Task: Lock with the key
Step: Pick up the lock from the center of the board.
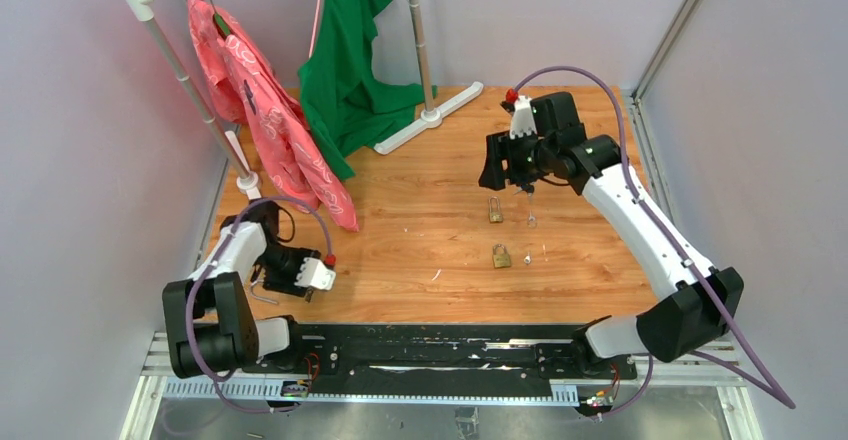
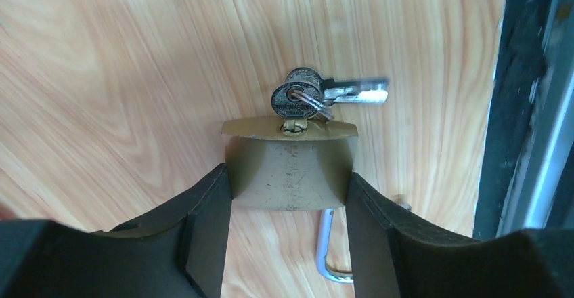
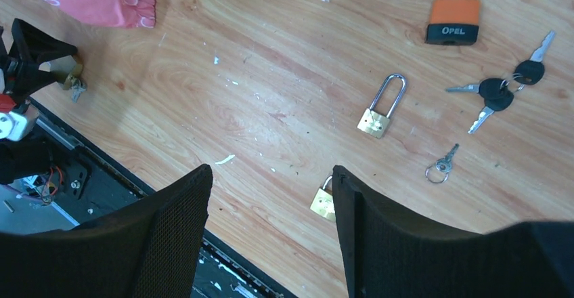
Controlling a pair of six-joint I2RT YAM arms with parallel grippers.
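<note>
My left gripper [image 2: 290, 196] is shut on a brass padlock [image 2: 291, 166], low over the wood at the near left [image 1: 266, 285]. A silver key [image 2: 296, 101] sits in its keyhole, with a second key [image 2: 355, 91] on the same ring. Its steel shackle [image 2: 327, 252] sticks out behind the body. My right gripper [image 1: 497, 165] is open and empty, raised above the middle right of the table; its fingertips [image 3: 186, 203] frame bare wood and a small brass padlock [image 3: 323, 203].
An orange and black padlock [image 3: 452, 15], a long-shackle brass padlock [image 3: 378, 116], black-headed keys [image 3: 499, 92] and a small ringed key [image 3: 443, 164] lie on the table [image 1: 420, 230]. A clothes rack [image 1: 180, 60] with pink [image 1: 270, 130] and green [image 1: 345, 70] garments stands at the back left.
</note>
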